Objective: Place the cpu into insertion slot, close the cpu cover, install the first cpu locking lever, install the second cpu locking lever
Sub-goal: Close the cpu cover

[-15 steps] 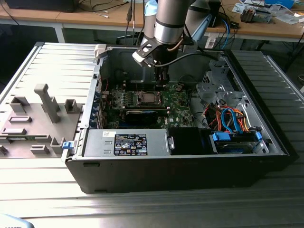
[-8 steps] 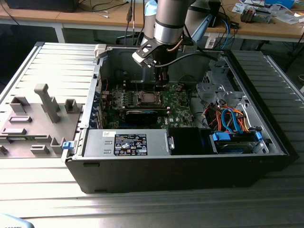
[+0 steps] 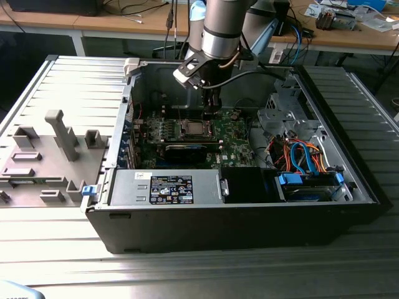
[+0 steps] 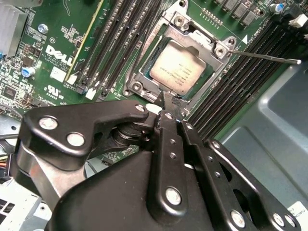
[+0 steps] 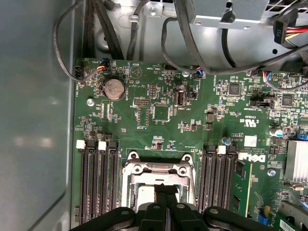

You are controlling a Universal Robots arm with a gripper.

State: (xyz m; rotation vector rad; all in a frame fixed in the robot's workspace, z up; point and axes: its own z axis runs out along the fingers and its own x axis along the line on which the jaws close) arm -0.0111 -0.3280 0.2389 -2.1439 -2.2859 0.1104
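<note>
One locking lever (image 4: 265, 56) stands out free beside the insertion slot (image 4: 136, 87), so I judge that the lever step is in hand. The cpu (image 4: 175, 72) lies in the slot, and the cpu cover (image 4: 204, 45) seems to be down around it. The gripper (image 4: 165, 100) hangs at the slot's edge, its fingers (image 4: 168, 130) clenched together and grasping nothing that I can see. The next move calls for a careful press to hook the lever.
</note>
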